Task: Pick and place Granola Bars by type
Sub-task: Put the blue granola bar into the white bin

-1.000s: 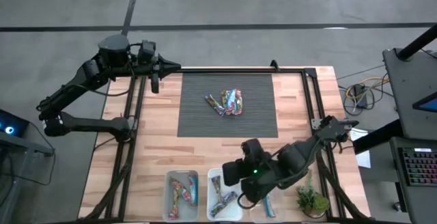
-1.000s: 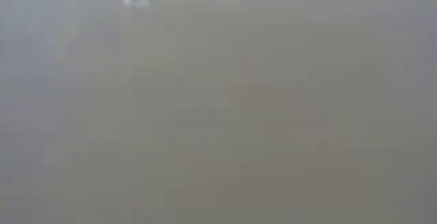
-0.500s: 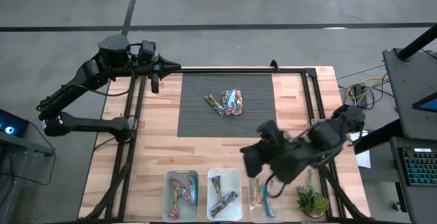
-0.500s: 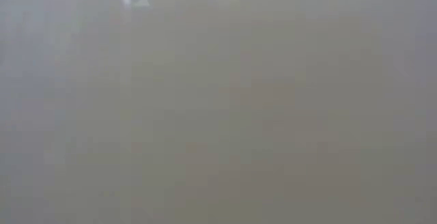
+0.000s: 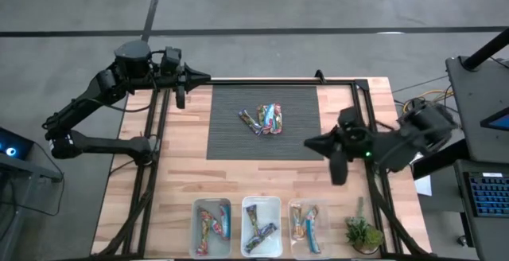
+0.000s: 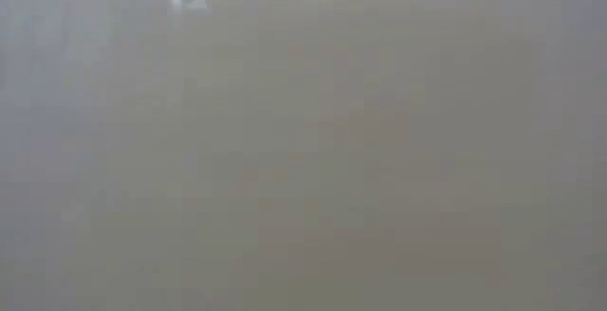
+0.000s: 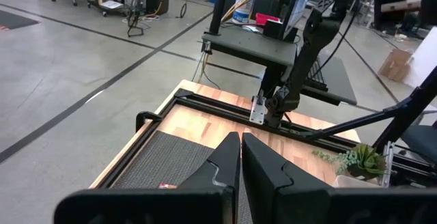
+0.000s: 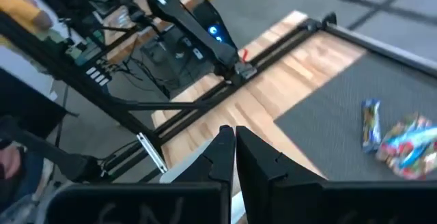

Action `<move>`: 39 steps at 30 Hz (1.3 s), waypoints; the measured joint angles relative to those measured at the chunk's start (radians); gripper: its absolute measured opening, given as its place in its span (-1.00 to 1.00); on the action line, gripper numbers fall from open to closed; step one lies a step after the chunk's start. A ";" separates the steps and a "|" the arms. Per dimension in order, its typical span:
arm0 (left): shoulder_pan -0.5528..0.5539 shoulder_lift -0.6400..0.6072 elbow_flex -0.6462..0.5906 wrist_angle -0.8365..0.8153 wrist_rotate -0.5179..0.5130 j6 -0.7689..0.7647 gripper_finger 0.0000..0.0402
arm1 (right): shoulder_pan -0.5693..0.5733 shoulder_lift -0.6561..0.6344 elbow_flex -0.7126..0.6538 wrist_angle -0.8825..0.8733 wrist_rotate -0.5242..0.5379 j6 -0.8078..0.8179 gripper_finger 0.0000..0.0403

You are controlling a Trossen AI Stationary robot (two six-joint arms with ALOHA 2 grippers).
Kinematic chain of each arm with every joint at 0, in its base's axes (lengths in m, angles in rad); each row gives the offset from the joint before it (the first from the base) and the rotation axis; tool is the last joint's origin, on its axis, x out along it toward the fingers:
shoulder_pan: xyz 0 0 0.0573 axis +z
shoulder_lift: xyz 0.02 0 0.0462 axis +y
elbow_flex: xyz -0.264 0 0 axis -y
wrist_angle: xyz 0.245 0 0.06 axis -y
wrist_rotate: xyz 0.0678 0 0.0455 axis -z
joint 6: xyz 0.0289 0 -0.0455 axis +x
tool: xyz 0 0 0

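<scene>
A small pile of granola bars in shiny blue, red and yellow wrappers lies on the dark mat at the table's middle. They also show in the right wrist view as a blue bar beside the pile. More bars lie in three clear bins at the near edge. My right gripper is shut and empty, level above the mat's right edge and pointing left. My left gripper waits shut at the table's far left corner. The low view shows only grey haze.
Three clear bins sit along the near edge: left, middle and right, each holding bars. A small potted plant stands right of them. Black frame rails run along the table's left and right sides.
My right arm has swung from above the right bin at the near edge toward the table's far and right side. It has turned so that its gripper points left beside the mat. The right bin with its bars, covered by the arm before, now shows.
</scene>
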 joint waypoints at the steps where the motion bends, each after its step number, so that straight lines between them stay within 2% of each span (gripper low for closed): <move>1: 0.000 0.000 0.000 0.000 0.000 0.000 -1.00 | 0.000 -0.010 0.000 0.005 0.000 -0.025 -0.96; 6: 0.000 0.000 0.000 0.000 0.000 0.000 -1.00 | 0.000 -0.055 0.000 0.007 0.001 -0.130 -0.96; 17: 0.000 0.000 0.000 0.000 0.000 0.000 -1.00 | 0.000 -0.137 0.000 0.008 0.021 -0.570 -0.96; 23: 0.000 0.000 0.000 0.000 0.000 0.006 -1.00 | -0.031 -0.172 0.000 0.010 0.075 -0.628 -0.96; 39: 0.000 0.042 0.000 0.000 -0.001 0.033 -1.00 | -0.182 -0.313 0.000 0.018 0.074 -0.866 -0.96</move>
